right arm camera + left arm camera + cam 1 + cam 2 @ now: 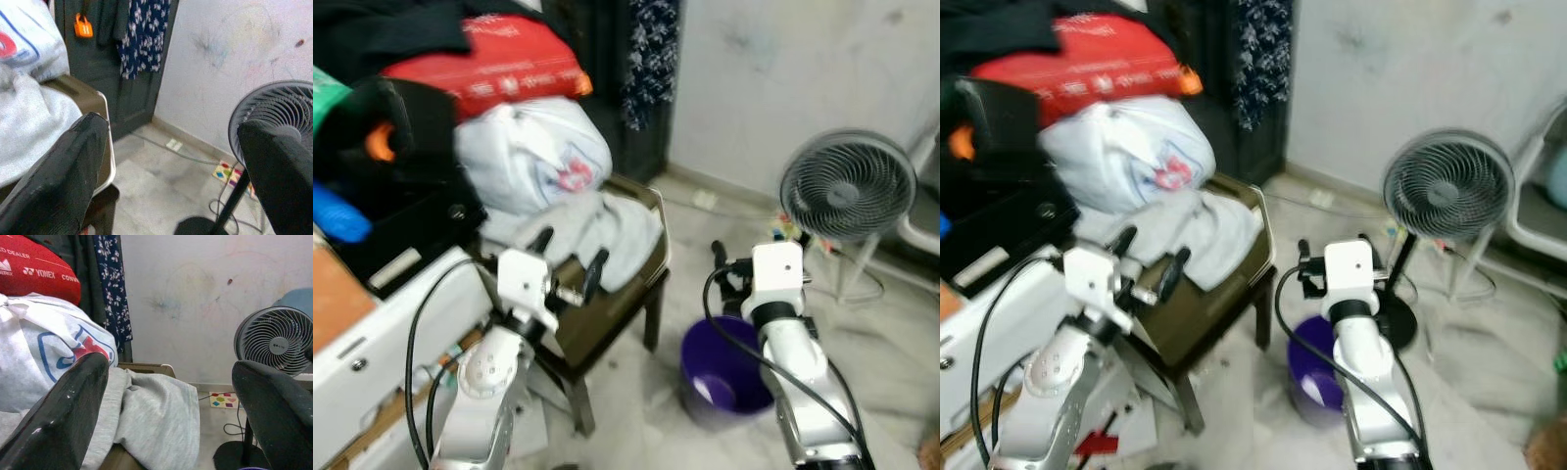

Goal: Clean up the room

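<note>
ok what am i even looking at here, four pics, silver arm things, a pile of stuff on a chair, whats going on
This is a humanoid household robot tidying a room. The two wider pictures come from a stereo camera on its head, looking down past its own two silver arms. The other two come from cameras on its wrists, looking out between each gripper's two black fingers.

The left gripper is open, held just in front of a grey cloth draped over a brown chair. On the chair there is also a white bag, with a red bag stacked above it. The right gripper is open too, raised over the floor near a purple bucket and a standing fan.

Neither gripper holds anything.
</note>
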Tool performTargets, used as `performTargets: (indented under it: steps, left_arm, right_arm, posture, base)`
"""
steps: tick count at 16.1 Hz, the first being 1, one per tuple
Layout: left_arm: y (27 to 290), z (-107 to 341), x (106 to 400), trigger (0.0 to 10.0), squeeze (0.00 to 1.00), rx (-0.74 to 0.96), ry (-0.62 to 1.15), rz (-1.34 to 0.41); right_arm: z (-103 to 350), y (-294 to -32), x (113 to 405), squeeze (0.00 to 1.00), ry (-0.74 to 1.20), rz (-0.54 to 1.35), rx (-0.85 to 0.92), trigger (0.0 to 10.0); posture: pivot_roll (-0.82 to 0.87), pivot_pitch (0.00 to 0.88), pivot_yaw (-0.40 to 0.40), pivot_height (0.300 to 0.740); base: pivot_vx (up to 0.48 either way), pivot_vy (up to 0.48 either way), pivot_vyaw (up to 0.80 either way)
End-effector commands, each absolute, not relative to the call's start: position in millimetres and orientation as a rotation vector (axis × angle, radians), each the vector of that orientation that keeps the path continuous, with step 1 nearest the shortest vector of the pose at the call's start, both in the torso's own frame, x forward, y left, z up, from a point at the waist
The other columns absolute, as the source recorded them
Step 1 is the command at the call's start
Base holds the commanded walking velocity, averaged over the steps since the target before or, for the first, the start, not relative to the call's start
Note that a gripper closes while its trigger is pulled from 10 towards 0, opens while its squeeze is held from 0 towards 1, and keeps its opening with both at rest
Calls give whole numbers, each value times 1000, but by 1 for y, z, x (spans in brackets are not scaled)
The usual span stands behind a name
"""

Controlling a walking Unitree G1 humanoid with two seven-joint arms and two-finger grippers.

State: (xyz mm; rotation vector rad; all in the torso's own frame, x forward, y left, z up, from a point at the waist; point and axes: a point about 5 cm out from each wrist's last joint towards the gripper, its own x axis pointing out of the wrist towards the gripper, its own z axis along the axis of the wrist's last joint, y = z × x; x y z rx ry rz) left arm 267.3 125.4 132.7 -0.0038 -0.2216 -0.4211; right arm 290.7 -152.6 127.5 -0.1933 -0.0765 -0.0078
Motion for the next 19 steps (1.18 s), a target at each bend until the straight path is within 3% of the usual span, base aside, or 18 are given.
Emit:
performTargets:
  steps: [1,5,12,17,19]
  left_arm:
    - [124,138,269,10000,0,11,-234,-442]
    - [123,138,270,10000,0,14,-230,-441]
    - [122,135,273,10000,0,73,-215,-373]
    - [121,136,275,10000,0,83,-219,-378]
    - [119,136,274,10000,0,83,-214,-389]
  right_arm:
    - [132,-151,292,0,-88,-2,-194,10000]
    - [132,-150,293,0,-88,-3,-193,10000]
    - [132,-151,296,0,-93,-7,-203,10000]
    - [132,-150,296,0,-90,-14,-204,10000]
    - [131,-151,297,0,-87,-20,-203,10000]
  posture:
    - [-85,51,2,740]
    - [-86,56,4,740]
    - [-88,53,0,740]
    - [-87,53,3,740]
    - [-87,54,5,740]
  base:
    - [0,0,800]
    - [0,0,800]
    - [0,0,0]
    - [0,0,791]
    - [0,0,0]
